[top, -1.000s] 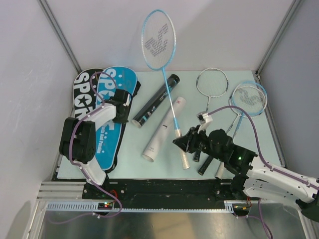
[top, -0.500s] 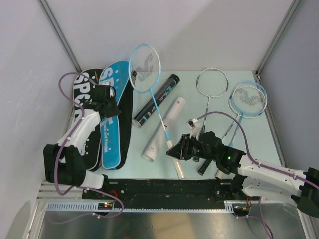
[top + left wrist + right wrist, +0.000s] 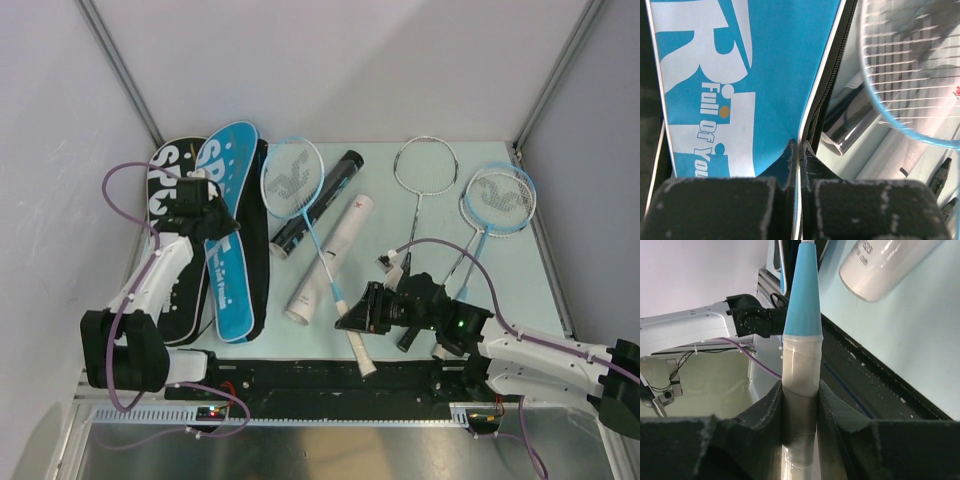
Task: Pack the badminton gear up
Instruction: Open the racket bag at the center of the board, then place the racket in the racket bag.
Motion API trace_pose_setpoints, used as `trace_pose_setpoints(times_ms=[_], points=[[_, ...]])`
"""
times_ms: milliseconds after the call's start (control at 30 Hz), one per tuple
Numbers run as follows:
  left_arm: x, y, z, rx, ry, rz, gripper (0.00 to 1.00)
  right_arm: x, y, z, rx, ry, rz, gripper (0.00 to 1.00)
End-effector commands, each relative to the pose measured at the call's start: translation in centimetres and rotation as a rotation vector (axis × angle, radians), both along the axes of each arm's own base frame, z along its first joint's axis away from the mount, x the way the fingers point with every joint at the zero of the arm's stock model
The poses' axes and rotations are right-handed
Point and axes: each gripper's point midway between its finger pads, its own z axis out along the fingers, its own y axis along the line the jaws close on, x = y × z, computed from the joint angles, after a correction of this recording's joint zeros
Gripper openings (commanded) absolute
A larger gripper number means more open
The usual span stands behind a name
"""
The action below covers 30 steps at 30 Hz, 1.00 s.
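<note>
the left end effector (image 3: pixel 205 212) is seen at the far left, its fingers (image 3: pixel 787 165) pressed together on the zip edge of the blue "sport" cover (image 3: pixel 228 255). that cover is laid overlapping the black "sport" cover (image 3: pixel 168 185) along the left side of the tabletop (image 3: pixel 540 285). over on the right, the right end effector (image 3: pixel 362 312) is clamped around the pale grip of the blue racket (image 3: pixel 292 180), and in the wrist view the handle is pinched between both fingers (image 3: pixel 767 405). the racket is held slanted, with its head seen over the black teal-printed tube (image 3: pixel 338 175), just beside the blue cover. its shaft is crossing the white tube (image 3: pixel 310 290). a silver racket (image 3: pixel 425 165) and a second blue racket (image 3: pixel 498 198) are seen lying at the far right.
</note>
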Motion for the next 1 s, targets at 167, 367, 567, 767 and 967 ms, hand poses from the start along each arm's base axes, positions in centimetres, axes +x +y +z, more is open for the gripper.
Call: trace_pose_setpoints(times_ms=[167,367,567,767,967], points=[[1.2,-1.3,3.6,-0.09,-0.158,-0.024,0.0,-1.5,3.2,2.8,0.172,0.021,0.115,0.0],[0.5,-1.7,3.2,-0.128,-0.172,-0.05,0.0,-2.0,5.7,3.9,0.261,0.032,0.201,0.0],[-0.5,-3.0,2.8,-0.192,-0.156,-0.107,0.0,-0.7,8.0,4.1,0.243,0.007,0.218,0.0],[-2.1,-3.3,2.8,-0.227,-0.165,-0.101,0.0,1.2,10.6,3.4,0.215,-0.027,0.236,0.0],[-3.1,-3.7,3.0,-0.267,-0.168,-0.092,0.0,4.3,12.7,2.1,0.122,-0.085,0.217,0.0]])
